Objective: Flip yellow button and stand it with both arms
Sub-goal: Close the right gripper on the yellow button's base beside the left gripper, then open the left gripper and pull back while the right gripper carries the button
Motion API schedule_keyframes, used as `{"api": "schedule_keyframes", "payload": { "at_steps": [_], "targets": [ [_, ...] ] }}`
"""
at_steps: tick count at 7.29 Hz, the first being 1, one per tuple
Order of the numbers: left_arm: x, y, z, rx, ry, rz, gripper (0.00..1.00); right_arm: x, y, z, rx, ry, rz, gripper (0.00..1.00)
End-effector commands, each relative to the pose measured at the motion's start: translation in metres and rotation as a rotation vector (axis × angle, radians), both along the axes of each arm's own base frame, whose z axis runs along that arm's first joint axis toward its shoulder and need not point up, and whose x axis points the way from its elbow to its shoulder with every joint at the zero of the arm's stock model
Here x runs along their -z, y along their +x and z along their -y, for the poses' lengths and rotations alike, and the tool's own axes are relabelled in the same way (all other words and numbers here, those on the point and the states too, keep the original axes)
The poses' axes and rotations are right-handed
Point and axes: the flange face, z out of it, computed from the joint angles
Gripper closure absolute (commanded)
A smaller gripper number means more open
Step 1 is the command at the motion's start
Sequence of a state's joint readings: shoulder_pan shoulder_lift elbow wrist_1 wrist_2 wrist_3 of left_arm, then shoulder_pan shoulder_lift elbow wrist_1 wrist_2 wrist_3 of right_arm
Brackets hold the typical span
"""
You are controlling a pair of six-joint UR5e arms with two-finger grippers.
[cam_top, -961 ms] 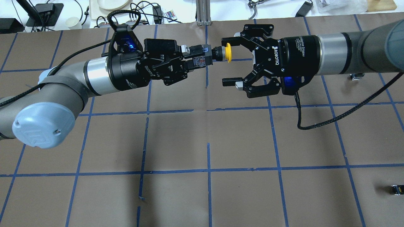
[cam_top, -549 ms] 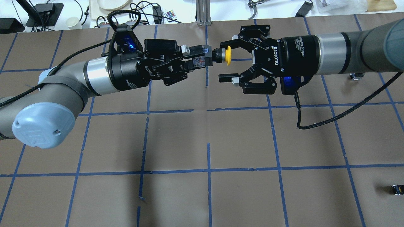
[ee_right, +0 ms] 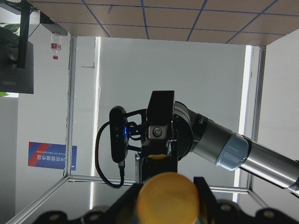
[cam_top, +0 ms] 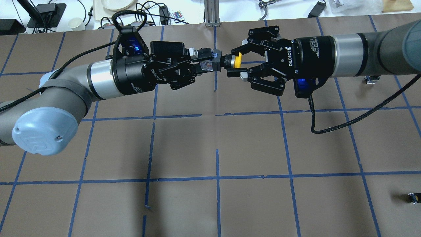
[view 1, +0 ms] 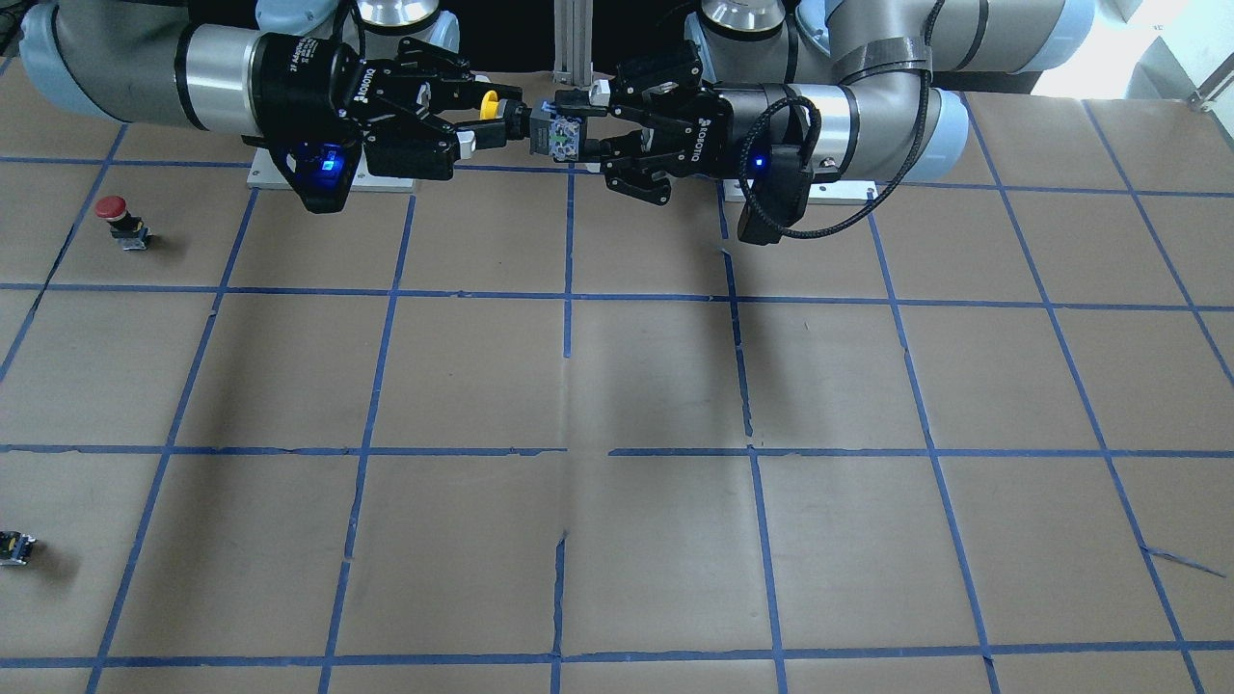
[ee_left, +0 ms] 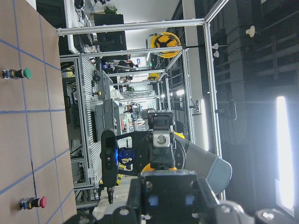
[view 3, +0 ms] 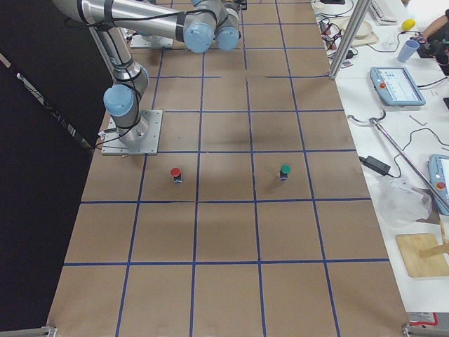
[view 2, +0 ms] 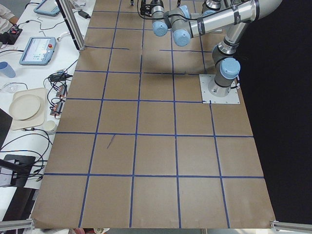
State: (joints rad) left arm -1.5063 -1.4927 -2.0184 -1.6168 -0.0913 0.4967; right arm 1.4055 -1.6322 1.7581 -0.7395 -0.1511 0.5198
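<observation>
The yellow button (cam_top: 237, 60) hangs horizontally above the worktop (cam_top: 217, 131), its black-and-grey base clamped in the narrow fingers of the left gripper (cam_top: 203, 61). Its round yellow cap faces the right gripper (cam_top: 233, 62), whose fingers (cam_top: 237, 50) are drawn in against the cap on both sides.

You get a table (cam_top: 250, 141) under brown paper, gridded with blue tape (cam_top: 217, 177). A white bench (view 2: 36, 73) runs along its far side, cluttered with cables and a tablet (view 2: 38, 50). Black backdrop (view 2: 282, 146) behind. Aluminium frame post (cam_top: 212, 13) at the table's edge. White wall (ee_right: 173, 70), bright strip light (ee_left: 281, 154).
</observation>
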Motion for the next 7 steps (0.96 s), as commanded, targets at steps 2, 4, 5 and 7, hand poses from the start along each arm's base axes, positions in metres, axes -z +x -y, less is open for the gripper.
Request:
{"api": "schedule_keyframes", "payload": {
  "at_steps": [2, 4, 5, 7],
  "targets": [
    [-0.003, 0.000, 0.001, 0.006, 0.048, -0.002, 0.01, -0.002, 0.000, 0.001, 0.001, -0.003, 0.000, 0.96],
    [-0.006, 0.001, 0.002, 0.006, 0.062, -0.003, 0.01, -0.003, -0.001, 0.001, 0.003, -0.004, 0.000, 0.96],
    [-0.007, 0.007, 0.005, 0.009, 0.076, 0.033, 0.01, -0.004, -0.004, 0.004, 0.008, -0.004, -0.002, 0.96],
    [-0.010, 0.055, 0.031, 0.001, 0.056, 0.322, 0.01, -0.004, -0.055, 0.011, 0.006, -0.028, -0.097, 0.96]
  ]
}}
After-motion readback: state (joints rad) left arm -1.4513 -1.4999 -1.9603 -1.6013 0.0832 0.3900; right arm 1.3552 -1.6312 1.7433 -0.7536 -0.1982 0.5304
